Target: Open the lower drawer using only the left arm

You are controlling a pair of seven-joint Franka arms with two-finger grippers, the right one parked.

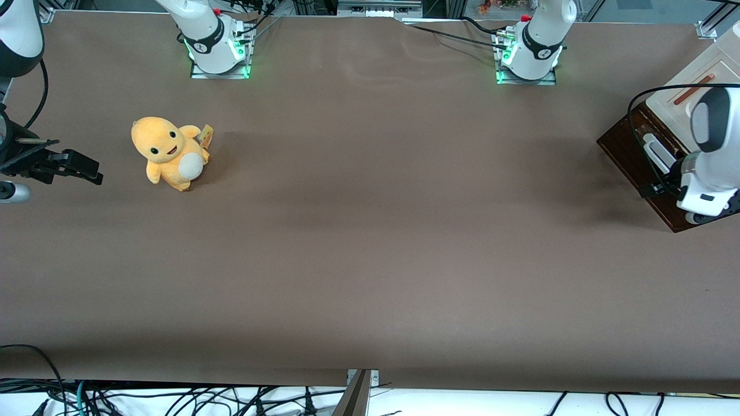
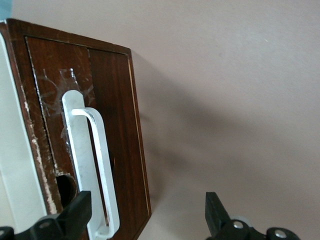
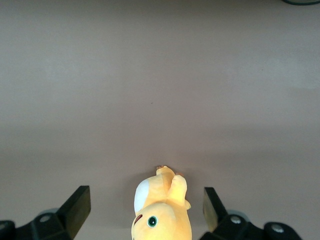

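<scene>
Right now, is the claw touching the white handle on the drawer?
Cannot tell. In the left wrist view the open claw has one finger right beside the white handle of the lower drawer; no gap or contact shows plainly.

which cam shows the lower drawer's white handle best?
Left wrist view: the handle shows close up on the lower drawer, with the open gripper straddling it. Front view shows it small, partly hidden by the left arm. Right wrist view misses it.

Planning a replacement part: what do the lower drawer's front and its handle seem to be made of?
Lower drawer front: likely dark wood or veneer, grain visible, whitish scuffs. Handle: white bar, probably painted metal or plastic; unclear which. The open gripper hovers by it, one finger near the handle.
</scene>
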